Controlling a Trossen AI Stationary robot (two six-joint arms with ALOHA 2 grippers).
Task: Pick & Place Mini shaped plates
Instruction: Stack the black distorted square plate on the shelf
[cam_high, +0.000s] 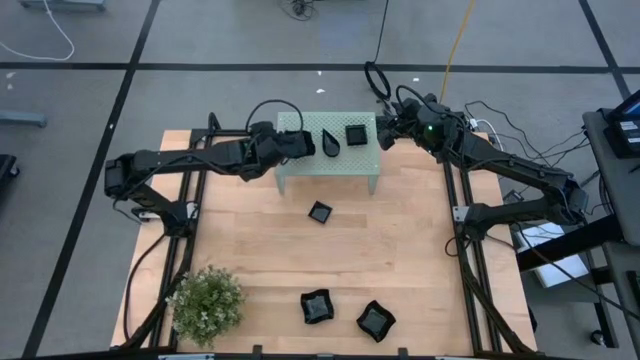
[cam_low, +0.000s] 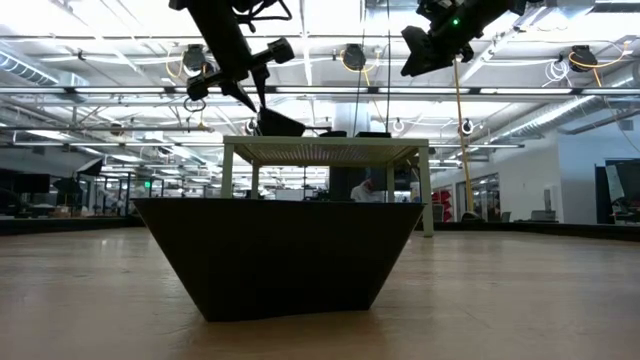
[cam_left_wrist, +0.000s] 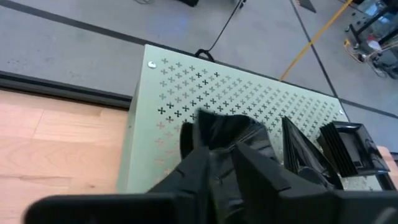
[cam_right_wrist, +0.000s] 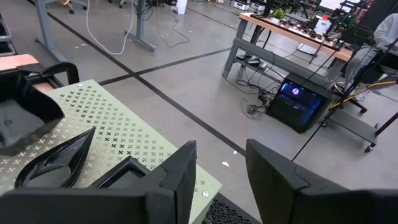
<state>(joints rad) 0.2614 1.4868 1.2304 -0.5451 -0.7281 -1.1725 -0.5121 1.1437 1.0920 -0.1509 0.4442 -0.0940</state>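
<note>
Hovering over the stand's left end, left pincer, a plate between its fingers. On the stand: teardrop plate, square plate. Off its right end, right pincer, fingers apart, empty. Below the stand, three plates on the counter.

table top: light wood planks, smooth, faint satin sheen, visible grain
stand: mint-green sheet metal by the look of it, painted matt, punched with small cross-shaped holes
mini shaped plates: glossy black, hard smooth finish like plastic or glazed ware; teardrop one shows clear highlights, square one has ribbed walls
plant: green, bushy, fine rough foliage
left gripper, right gripper: dark matt casing, plastic-looking, smooth
floor: grey, smooth, dull sheen, dark seam lines
</note>
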